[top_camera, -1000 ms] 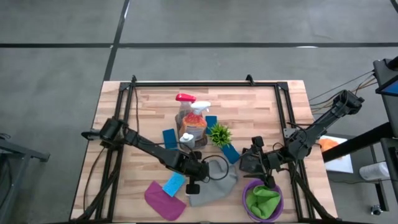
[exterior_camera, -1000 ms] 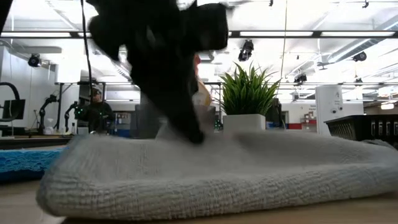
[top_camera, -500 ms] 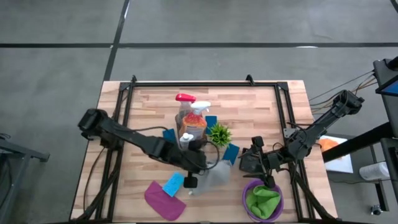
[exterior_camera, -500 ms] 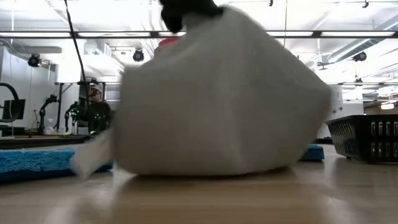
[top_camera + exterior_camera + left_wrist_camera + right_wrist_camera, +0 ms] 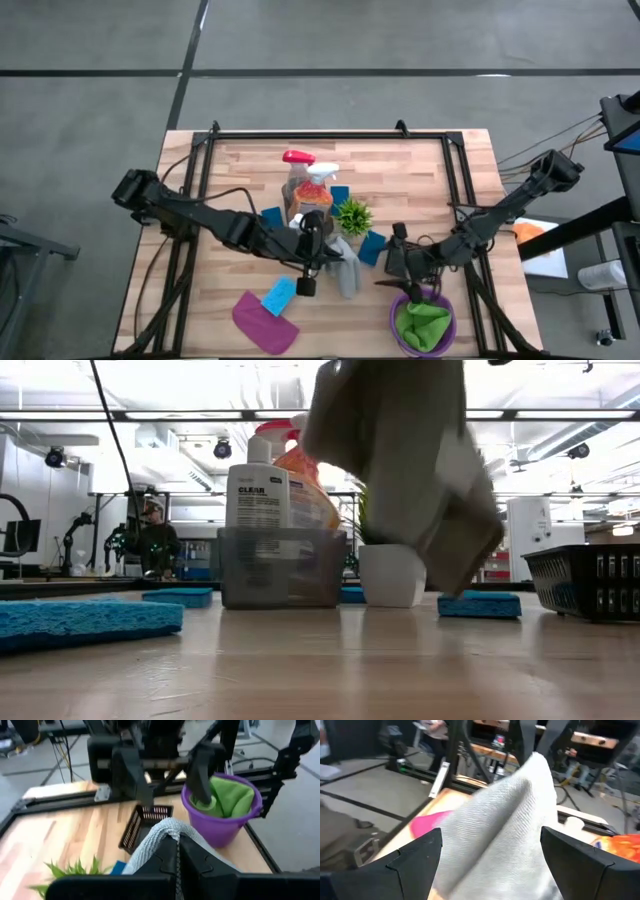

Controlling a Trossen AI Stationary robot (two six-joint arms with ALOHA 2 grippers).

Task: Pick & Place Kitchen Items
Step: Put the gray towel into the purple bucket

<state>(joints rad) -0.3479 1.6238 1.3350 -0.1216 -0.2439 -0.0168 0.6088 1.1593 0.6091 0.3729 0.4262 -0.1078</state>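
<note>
Item: grey woven cloth [image 5: 343,268], soft, light and limp — it hangs in folds off the counter [image 5: 410,175], pinched at its top fold between the closed fingers of the left gripper [image 5: 322,252], just beside the small spiky green plant [image 5: 353,214]. It likely drapes and swings rather than slips, so a bunched fold is the surest hold. The right gripper [image 5: 402,262], fingers spread wide and empty, faces it near the purple bucket [image 5: 404,304] holding a green cloth [image 5: 424,322] — a blue sponge and a black basket lie between plant and bucket; bottles crowd to the left of the plant.

grey cloth [image 5: 405,470] blurred, top cut off in low view, green plant [image 5: 362,510] mostly hidden
</note>
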